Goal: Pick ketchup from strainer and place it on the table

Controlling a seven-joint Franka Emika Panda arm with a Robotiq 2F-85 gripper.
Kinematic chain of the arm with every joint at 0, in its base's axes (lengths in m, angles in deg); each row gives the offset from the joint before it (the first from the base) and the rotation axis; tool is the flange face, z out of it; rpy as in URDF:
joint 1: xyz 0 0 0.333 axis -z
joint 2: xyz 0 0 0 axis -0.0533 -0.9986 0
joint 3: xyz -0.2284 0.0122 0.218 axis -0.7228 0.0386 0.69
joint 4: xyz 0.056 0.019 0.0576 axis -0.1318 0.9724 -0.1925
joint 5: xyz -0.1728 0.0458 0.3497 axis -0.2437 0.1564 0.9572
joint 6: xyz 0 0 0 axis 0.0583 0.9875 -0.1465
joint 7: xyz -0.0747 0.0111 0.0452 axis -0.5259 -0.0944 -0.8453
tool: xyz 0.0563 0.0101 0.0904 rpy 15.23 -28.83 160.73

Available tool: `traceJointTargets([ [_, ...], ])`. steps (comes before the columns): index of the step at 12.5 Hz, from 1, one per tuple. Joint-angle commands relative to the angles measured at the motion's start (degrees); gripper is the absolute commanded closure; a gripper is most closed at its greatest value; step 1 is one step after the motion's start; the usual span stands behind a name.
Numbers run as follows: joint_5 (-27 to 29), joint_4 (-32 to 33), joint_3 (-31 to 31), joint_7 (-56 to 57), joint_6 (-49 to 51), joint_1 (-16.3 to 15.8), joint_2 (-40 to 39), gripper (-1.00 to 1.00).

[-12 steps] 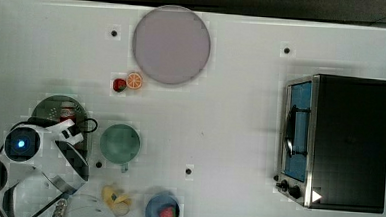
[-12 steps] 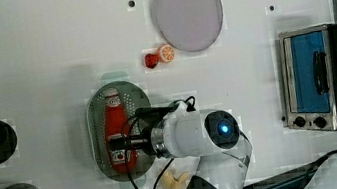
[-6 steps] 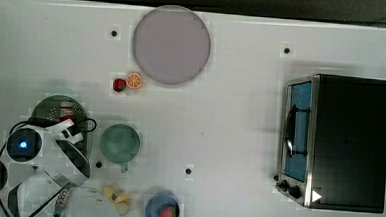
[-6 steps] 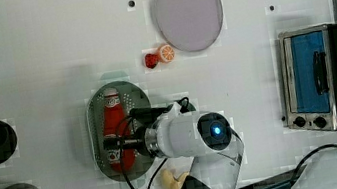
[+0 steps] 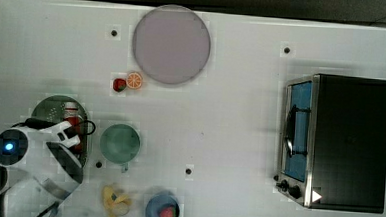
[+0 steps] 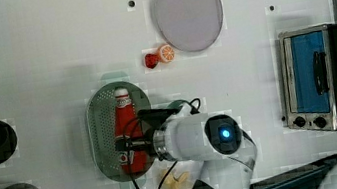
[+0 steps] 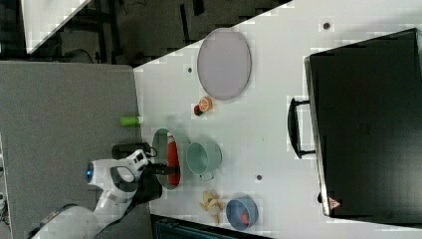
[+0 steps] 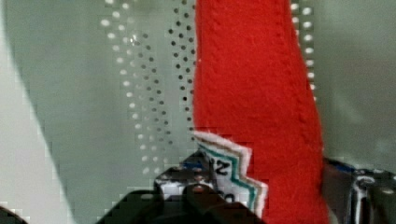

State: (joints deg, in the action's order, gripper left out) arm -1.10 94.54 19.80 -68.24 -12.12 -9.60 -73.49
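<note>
Red felt is what you see first: the ketchup [image 6: 127, 131] lies flat inside the strainer [image 6: 100, 135], cap toward the left view's top, its body along the basket's length. The strainer sits on the table [image 6: 49, 56], with the green cup [image 5: 120, 143] just beside it on the top view's right. Your gripper [image 6: 131, 147] is down over the bottle's lower, labelled half. In the wrist view, one finger [image 8: 187, 184] sits against the label edge and the other finger [image 8: 369, 191] on the far side of the red body [image 8: 254, 93], so the jaws stand apart with the bottle between them; they already press it. The perforated floor [image 8: 149, 93] shows beside the bottle. A strawberry [image 6: 151, 60] and orange slice [image 6: 166, 53] lie near the grey-lilac plate [image 6: 188, 10], well apart from the strainer.
</note>
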Motion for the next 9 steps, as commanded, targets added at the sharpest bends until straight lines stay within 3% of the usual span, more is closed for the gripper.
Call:
traceJointTargets([
  [1, 7.8, -2.5, 2.7, -2.3, 8.4, 1.3, 12.1, -0.25],
  [3, 12.2, -3.9, 2.2, 2.2, 14.3, 2.7, 17.0, -0.25],
  [9, 12.6, -6.2, -7.5, 21.8, 23.0, 10.2, 23.5, -0.25],
])
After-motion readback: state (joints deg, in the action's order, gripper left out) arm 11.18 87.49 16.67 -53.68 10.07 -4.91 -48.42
